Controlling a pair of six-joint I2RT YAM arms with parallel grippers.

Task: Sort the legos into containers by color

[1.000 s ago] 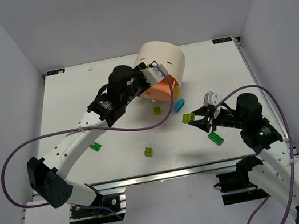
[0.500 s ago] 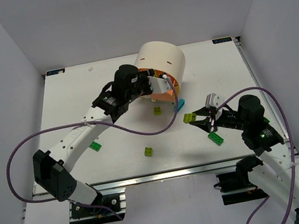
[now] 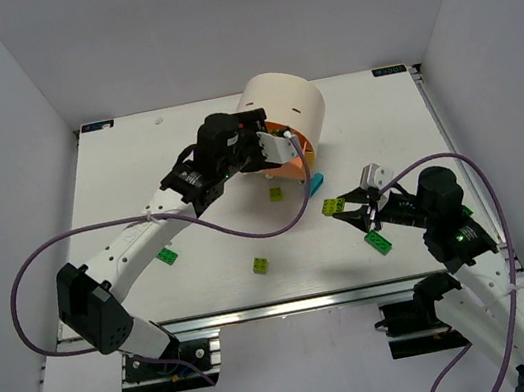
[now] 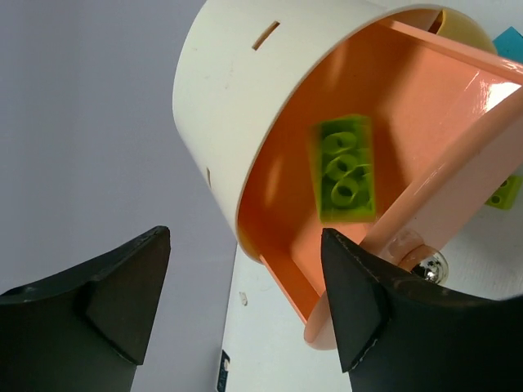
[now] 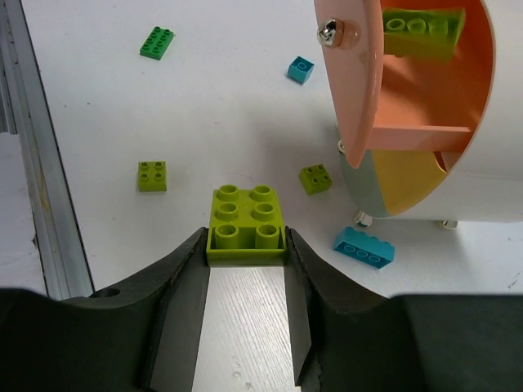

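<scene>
**Left wrist view: lime brick loose in the peach drawer, a second one waiting**

From where I stand, the left gripper (image 4: 245, 245) has its jaws spread wide with nothing between them. A lime yellow-green studded brick (image 4: 347, 167) shows blurred inside the open peach-orange drawer (image 4: 441, 90) of the cream cylindrical drum (image 4: 229, 90), centre right of the frame and clear of both fingers. In the right wrist view, the right gripper (image 5: 245, 245) pinches a second lime studded brick (image 5: 245, 216) at its fingertips, low centre of the frame, above the white table (image 5: 204, 106). A teal blue brick (image 5: 364, 247) lies just beside the drum's foot.

To finish this well, I'd say the left arm should lift straight away from the drawer without catching its rim or round knob (image 4: 429, 268), so the drawer stays open. The right arm should wait for that gap. Then it can carry its brick over the same drawer and let go low inside, since the colour matches.
</scene>
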